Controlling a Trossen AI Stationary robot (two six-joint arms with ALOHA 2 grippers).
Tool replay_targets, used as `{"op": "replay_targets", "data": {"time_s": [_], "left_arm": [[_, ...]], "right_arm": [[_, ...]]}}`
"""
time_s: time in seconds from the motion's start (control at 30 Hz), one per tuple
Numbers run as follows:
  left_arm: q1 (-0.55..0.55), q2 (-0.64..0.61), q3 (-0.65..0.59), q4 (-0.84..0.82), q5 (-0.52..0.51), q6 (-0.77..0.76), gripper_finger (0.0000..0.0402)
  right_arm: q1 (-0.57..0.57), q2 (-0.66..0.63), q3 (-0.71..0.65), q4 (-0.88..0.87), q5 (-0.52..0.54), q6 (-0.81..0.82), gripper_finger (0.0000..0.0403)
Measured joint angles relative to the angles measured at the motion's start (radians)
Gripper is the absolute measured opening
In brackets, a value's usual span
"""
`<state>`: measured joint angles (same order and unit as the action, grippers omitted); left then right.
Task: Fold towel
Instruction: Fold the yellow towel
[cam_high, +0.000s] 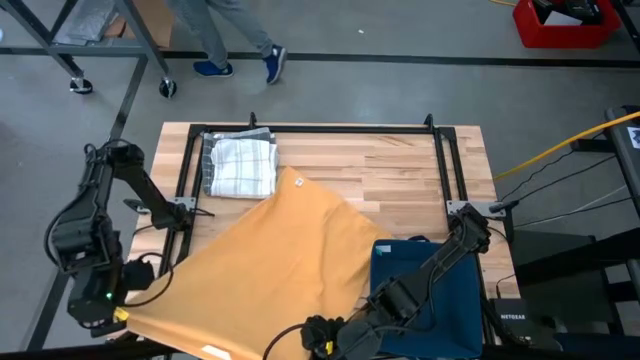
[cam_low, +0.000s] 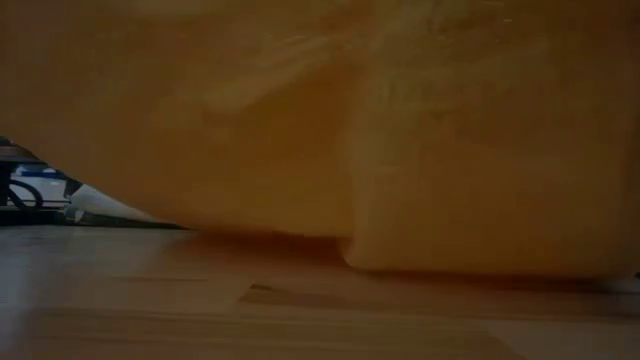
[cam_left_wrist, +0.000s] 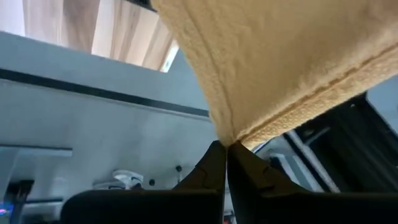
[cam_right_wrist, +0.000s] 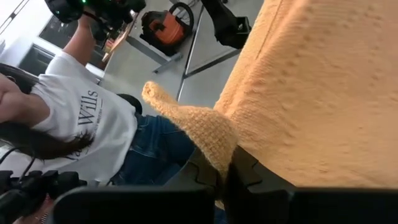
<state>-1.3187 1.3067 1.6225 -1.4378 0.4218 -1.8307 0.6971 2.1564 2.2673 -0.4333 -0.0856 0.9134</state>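
- The left gripper is clenching one corner of the orange towel, out past the near left edge of the wooden table; in its wrist view the hem is pinched right at the fingertips, so a small tug could be pulling it free.
- The right gripper is clamping another corner of the towel at the table's near edge, beside the blue bin. The bite is looking deeper, with a loose tip of fabric sticking out past the fingers.
- The towel is lying diagonally across the table, its far corner touching the folded checked cloth at the table's far left.
- Risk: carrying the held corners toward that far end could be dragging the checked cloth along, or burying it under the fold.
- Risk: the two arms moving unevenly would be skewing the fold, since the towel is already sitting askew to the table.
- Risk: the towel is blocking the low view, so misalignment there would be going unnoticed.
- A person in a white shirt is standing near the table's front.
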Motion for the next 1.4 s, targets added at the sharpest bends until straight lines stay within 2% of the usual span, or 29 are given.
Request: {"op": "replay_targets", "data": {"time_s": [0.27,0.37,0.53,0.63,0.9,1.17,1.4], "left_arm": [[-0.075,-0.002,0.000,-0.001,-0.044,-0.070,0.0000],[-0.082,-0.002,0.000,-0.009,-0.164,0.012,0.0000],[-0.084,-0.002,0.000,-0.026,-0.505,0.218,0.0000],[-0.085,-0.002,0.000,-0.043,-0.653,0.297,0.0000],[-0.083,-0.004,-0.001,-0.135,-0.815,0.288,0.0000],[-0.067,-0.013,0.000,-0.134,-1.096,0.268,0.0000],[0.012,-0.015,0.000,-0.135,-1.209,0.394,0.0000]], "right_arm": [[0.006,0.001,0.000,0.017,0.003,0.007,0.0005],[0.009,0.001,0.000,0.008,-0.019,-0.006,0.0005],[0.015,0.000,0.012,-0.032,-0.048,-0.048,0.0005],[0.015,0.000,0.049,-0.121,-0.040,-0.053,0.0005],[0.013,-0.039,0.088,-0.263,0.058,-0.080,0.0005],[0.011,-0.091,0.088,-0.474,0.213,-0.088,0.0005],[0.008,-0.102,0.088,-0.623,0.286,-0.088,0.0005]]}}
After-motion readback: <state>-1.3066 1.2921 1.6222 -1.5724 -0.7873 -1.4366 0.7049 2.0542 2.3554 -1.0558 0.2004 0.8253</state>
